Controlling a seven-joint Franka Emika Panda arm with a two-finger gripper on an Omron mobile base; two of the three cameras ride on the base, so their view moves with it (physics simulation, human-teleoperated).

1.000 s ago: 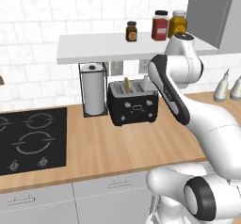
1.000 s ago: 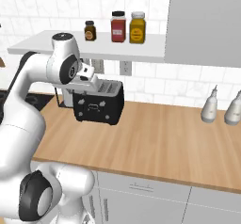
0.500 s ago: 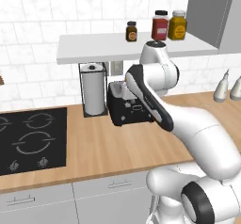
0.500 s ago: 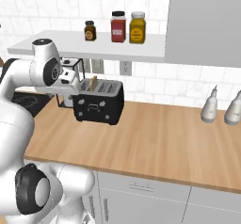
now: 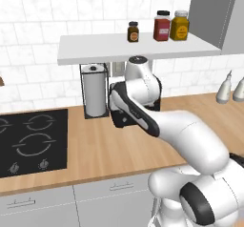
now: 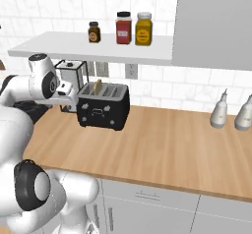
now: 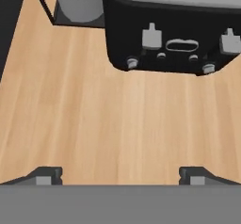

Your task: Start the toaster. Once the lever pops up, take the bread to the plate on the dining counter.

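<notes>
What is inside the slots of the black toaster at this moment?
One bread slice stands out of a slot of the toaster, at the end nearest the arm. Its lower part is hidden inside, and the depth of the other slot cannot be seen.

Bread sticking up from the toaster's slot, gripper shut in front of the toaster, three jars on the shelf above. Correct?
Not quite: the gripper is open, its fingertips wide apart in the hand view. The rest holds: bread stands in the toaster, three jars on the shelf.
</notes>
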